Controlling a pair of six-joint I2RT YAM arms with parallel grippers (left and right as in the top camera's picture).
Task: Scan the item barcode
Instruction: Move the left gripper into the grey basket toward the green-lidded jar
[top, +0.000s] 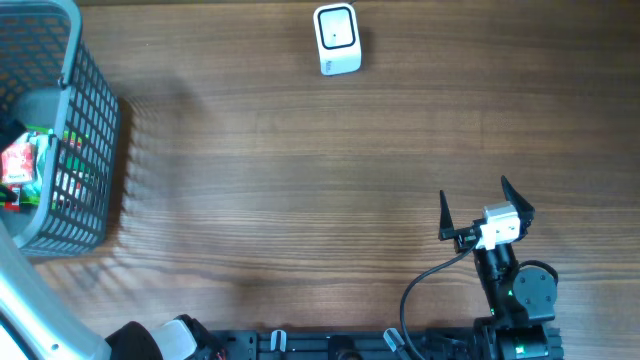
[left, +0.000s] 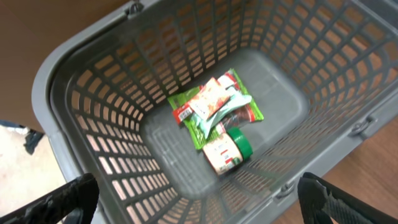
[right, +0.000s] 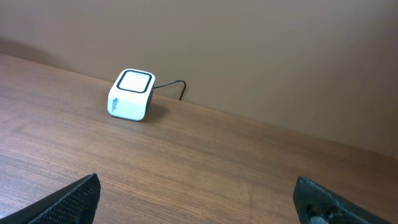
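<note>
**A:** What takes up the most room?

**B:** The wooden table (top: 300, 200). It is brown and smooth, with its grain running side to side. From the right wrist you also see a plain tan wall (right: 261, 43) behind it.

**A:** Next largest?

**B:** A grey plastic basket (top: 95, 150) at nine o'clock in the overhead view. It has lattice walls and rounded corners, and the frame edge cuts part of it off.

**A:** How are the arms set?

**B:** The pale left arm (top: 30, 290) crosses the corner at seven o'clock. Its camera looks at a slant into the basket. The left gripper (left: 199, 202) hangs over the opening with its jaws spread wide and nothing between them. The black right arm (top: 515, 285) sits low at five o'clock. The right gripper (top: 474, 192) points toward twelve o'clock over bare wood, also wide apart and holding nothing.

**A:** And the scanner?

**B:** The scanner (top: 337, 40) is at twelve o'clock, well apart from both grippers. It is a small white cube with rounded edges and a dark-rimmed window on top. A thin black cable (right: 171, 87) leaves its back.

**A:** Where are the items?

**B:** They lie on the basket floor. A glossy red-and-white packet (left: 211, 99) lies across a green packet (left: 249, 113). At their five o'clock, touching them, a small jar (left: 222, 155) with a green lid (left: 240, 144) lies on its side. Any barcode is too small to tell.
</note>
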